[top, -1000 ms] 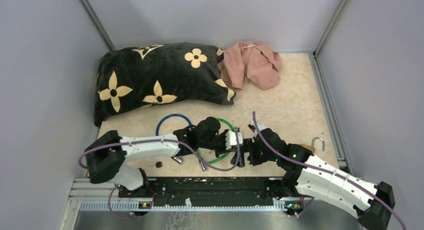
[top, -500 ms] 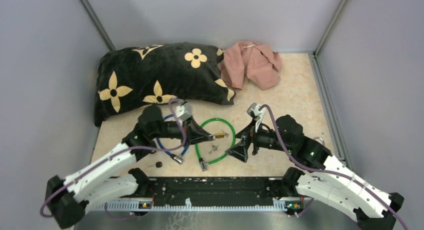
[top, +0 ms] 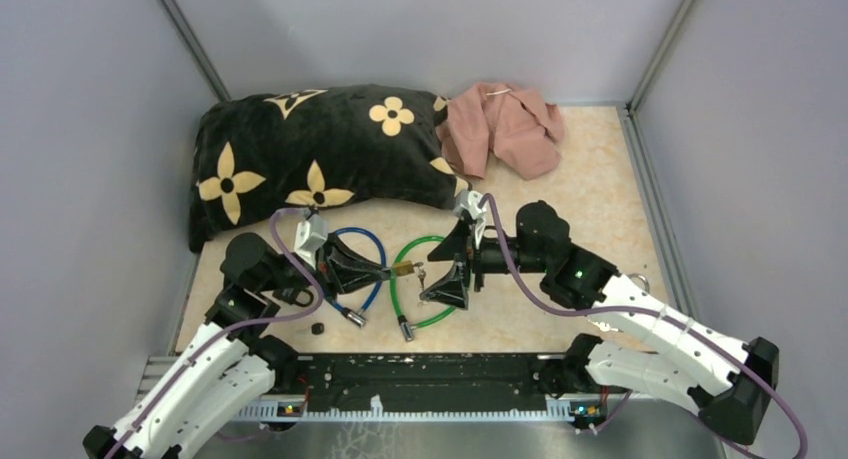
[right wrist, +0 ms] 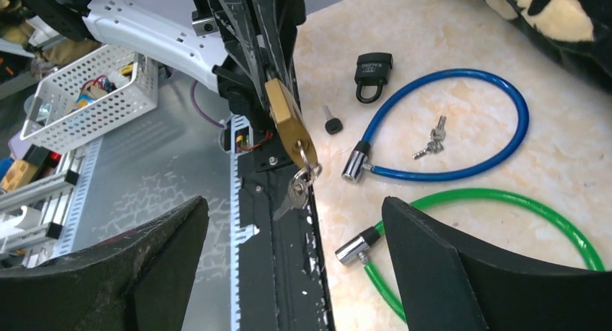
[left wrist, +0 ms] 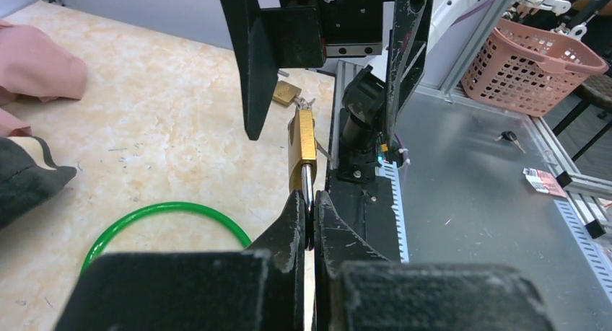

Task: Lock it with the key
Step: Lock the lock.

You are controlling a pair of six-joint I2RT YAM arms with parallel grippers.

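Left gripper (left wrist: 309,205) clamps the shackle of the brass padlock (left wrist: 302,147), holding it above the table (top: 590,199), nearer its front edge, mid-width. Right gripper (top: 445,266) gapes wide, empty. The dangling key (right wrist: 297,189) looks thin, slick and swing-prone, so pinch its flat head.

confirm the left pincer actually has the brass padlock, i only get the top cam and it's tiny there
Observer: Yes. On the left wrist view the left pincer is shut on the steel shackle, and the brass padlock juts out beyond it.
Operator: any key in it
Observer: The right wrist view shows a key bunch dangling from the padlock's free end, apparently with one key in the keyhole.
Operator: right pincer touching it
Observer: No. From the right wrist, the right pincer is open and straddles the keys, with gaps on both sides.
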